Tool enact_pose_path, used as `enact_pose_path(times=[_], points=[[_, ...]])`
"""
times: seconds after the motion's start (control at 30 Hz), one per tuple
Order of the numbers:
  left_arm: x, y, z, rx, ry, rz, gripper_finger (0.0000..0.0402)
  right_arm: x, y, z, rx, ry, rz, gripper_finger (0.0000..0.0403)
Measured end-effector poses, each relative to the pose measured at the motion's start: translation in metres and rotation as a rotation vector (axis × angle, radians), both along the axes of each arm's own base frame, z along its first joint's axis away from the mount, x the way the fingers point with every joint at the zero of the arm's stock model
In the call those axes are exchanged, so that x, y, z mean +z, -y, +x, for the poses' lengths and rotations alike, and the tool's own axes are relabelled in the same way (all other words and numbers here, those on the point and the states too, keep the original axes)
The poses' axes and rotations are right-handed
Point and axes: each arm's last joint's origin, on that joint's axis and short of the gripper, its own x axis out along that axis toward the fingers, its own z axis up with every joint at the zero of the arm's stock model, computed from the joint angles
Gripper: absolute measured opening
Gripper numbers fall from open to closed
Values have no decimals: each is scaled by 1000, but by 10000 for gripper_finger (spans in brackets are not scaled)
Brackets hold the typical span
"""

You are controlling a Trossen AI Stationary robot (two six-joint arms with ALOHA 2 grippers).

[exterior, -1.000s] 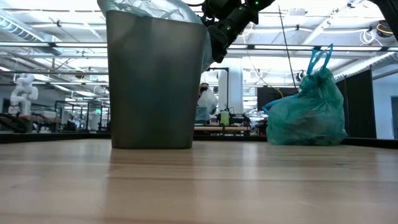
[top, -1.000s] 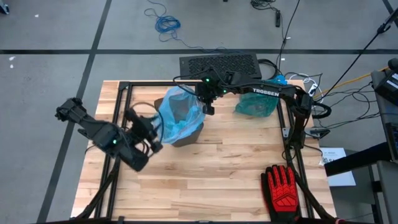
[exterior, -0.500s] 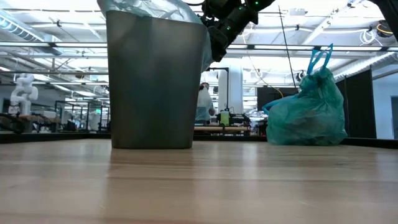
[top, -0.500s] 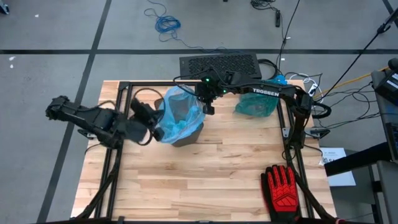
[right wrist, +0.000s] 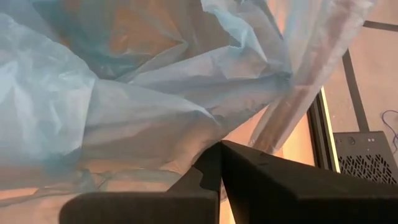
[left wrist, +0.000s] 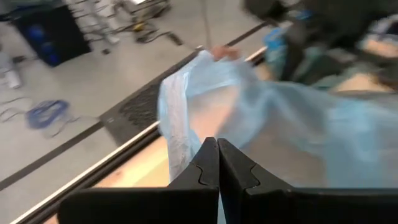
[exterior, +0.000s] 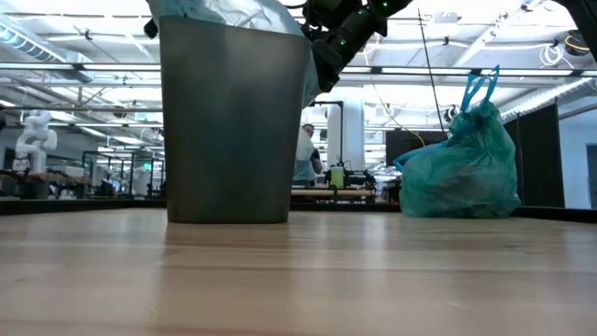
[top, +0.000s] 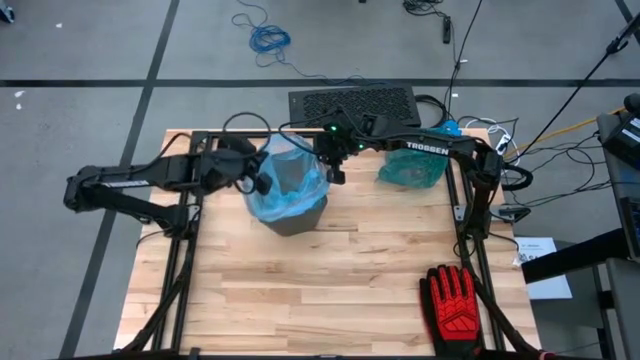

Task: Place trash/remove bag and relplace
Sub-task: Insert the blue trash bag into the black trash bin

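A grey bin (top: 298, 218) stands mid-table with a light blue bag (top: 285, 180) in its mouth, the film draped over its rim. My left gripper (top: 262, 184) is shut at the bag's left edge. My right gripper (top: 337, 176) is shut on the bag's right edge. In the low view the bin (exterior: 233, 121) fills the left, and my right gripper (exterior: 326, 70) hangs at its upper right corner. A tied teal bag (top: 410, 168) rests on the table at the far right. No trash shows. My left gripper comes nearly level from the table's left at the bag's left edge (left wrist: 181, 140). Film lies on both sides of the shut fingertips (left wrist: 208, 155), which hide the pinch itself. My right gripper pinches gathered folds of the bag's right edge (right wrist: 208, 134) between its two fingers, slanting down from the table's right. The film runs from the fingertips back over the bin's rim.
A red-and-black glove (top: 455, 300) lies at the near right of the table. The black frame rails (top: 470, 215) run along the table's sides. A dark perforated panel (top: 352, 103) sits beyond the far edge. The near half of the wooden top (top: 330, 290) is bare except for the glove.
My left gripper has swung from the near left of the bin toward the far edge and down to the bag's left edge, rolling as it went, and has shut. The bag's left side has been pulled out to the left, over the bin's rim.
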Motion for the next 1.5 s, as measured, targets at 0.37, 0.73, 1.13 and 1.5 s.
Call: enact_pose_path(times=[0.37,0.73,1.13,1.5], points=[[-42,-26,-10,136,-51,-100,0,-1,10,-5,-23,-18,7,0],[-34,-15,-36,127,55,-150,0,-2,15,-8,-46,-26,20,0],[-42,0,-41,62,34,-198,0,-2,15,-8,-53,-29,23,0],[-62,14,-41,62,51,-241,0,-3,16,-10,-54,-46,20,0]])
